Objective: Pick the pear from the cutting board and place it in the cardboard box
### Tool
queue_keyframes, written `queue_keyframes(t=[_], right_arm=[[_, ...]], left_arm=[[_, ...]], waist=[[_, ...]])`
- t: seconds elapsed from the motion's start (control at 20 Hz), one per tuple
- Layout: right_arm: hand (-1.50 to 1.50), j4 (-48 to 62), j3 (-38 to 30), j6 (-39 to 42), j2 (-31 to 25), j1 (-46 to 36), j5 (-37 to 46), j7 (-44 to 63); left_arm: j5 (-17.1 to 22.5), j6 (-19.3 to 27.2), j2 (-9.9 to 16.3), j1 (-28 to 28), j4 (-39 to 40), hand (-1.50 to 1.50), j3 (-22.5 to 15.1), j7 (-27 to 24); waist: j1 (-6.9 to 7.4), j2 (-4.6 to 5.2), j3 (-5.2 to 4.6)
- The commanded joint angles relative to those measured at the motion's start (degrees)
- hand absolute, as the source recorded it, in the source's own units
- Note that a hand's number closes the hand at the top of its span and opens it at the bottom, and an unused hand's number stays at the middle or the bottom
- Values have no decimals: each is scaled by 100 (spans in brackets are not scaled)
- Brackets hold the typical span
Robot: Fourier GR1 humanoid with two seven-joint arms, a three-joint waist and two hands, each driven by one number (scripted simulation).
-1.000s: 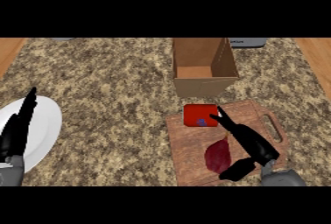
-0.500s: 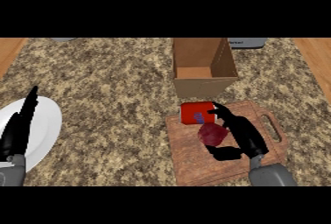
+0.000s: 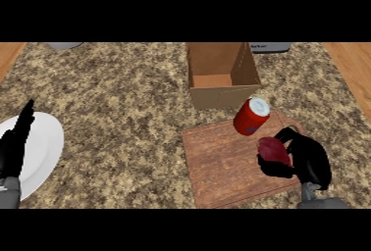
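Head view: right hand (image 3: 308,159) is curled round the dark red pear (image 3: 272,149), low over the right side of the cutting board (image 3: 217,166). Looks lifted off the wood, though I can't really tell. Just up-left of that hand a red can (image 3: 251,116) sits tilted. Beyond it, the cardboard box (image 3: 221,95) is open. Left hand (image 3: 16,142) rests flat, fingers straight, over the white plate (image 3: 45,147) on the counter (image 3: 116,103).

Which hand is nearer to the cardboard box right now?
The right hand, curled round the pear on the cutting board just below the cardboard box. The left hand rests over the plate, far left.
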Motion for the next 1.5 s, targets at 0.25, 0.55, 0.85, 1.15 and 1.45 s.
queue_keyframes(t=[0.25,0.55,0.85,1.15,1.45], right_arm=[[150,-2585,456,328,-7,422,2160,2413],[150,-2912,888,1282,50,-796,2621,2382],[150,-2302,424,1593,664,-2182,1914,2315],[150,-883,-174,997,979,-3758,1635,2616],[150,780,-1057,-107,966,-4620,1202,2296]], left_arm=[[26,-3,5,50,8,0,71,-98],[-96,74,-74,-279,542,0,41,-419],[-89,-25,-95,-340,416,0,8,-248],[-149,55,-297,-252,190,0,-108,-115],[-122,-119,-163,-145,-120,0,-77,78]], waist=[[28,16,13],[168,80,28],[210,91,32],[280,98,32],[296,98,36]])
